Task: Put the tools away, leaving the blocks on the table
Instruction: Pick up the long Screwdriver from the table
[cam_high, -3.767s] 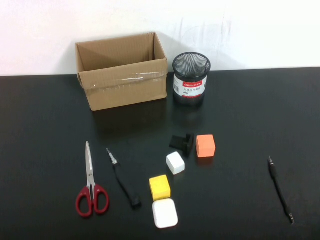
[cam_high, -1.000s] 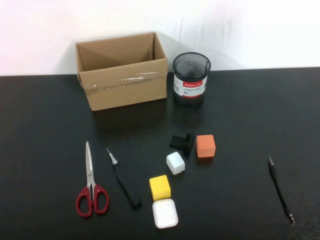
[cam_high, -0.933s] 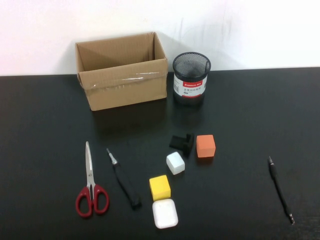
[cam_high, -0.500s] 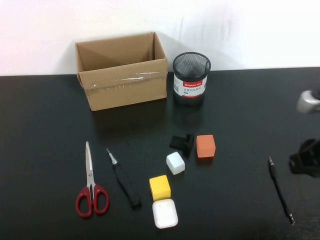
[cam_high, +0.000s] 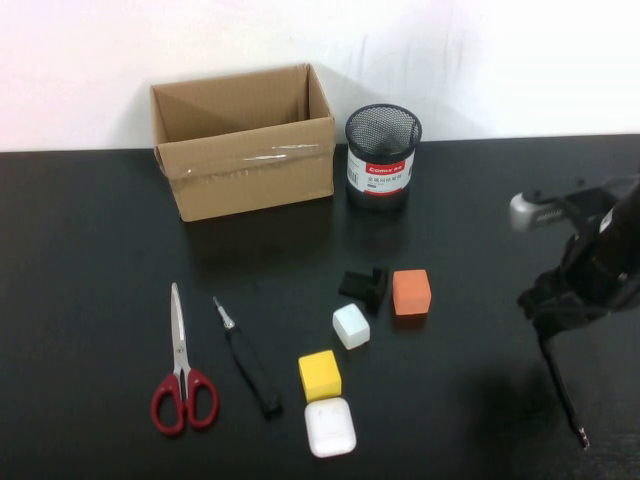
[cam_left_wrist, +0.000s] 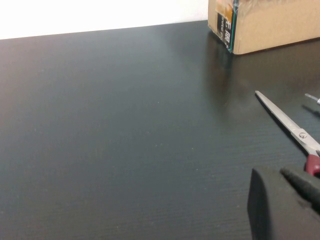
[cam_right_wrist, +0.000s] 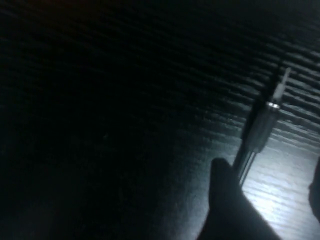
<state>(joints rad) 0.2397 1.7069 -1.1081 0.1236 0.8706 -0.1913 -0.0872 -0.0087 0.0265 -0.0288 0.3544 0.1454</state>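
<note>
Nearest, low in the frame, the scissors (cam_high: 182, 372), short screwdriver (cam_high: 248, 359) and blocks (cam_high: 329, 394) lie on the black table (cam_high: 90, 260); my left gripper (cam_left_wrist: 287, 202), fingers shut, waits beside the scissors. At right, my right gripper (cam_high: 548, 308) hovers with fingers spread over the thin driver (cam_high: 563, 391). Farther back, the cardboard box (cam_high: 245, 140) and mesh cup (cam_high: 382, 156) show no tools stored yet, I judge.

wall (cam_high: 520, 60): plain white, behind the far edge of the table (cam_high: 90, 250); table: wide, matte black, faint wood grain; light: even, soft
</note>
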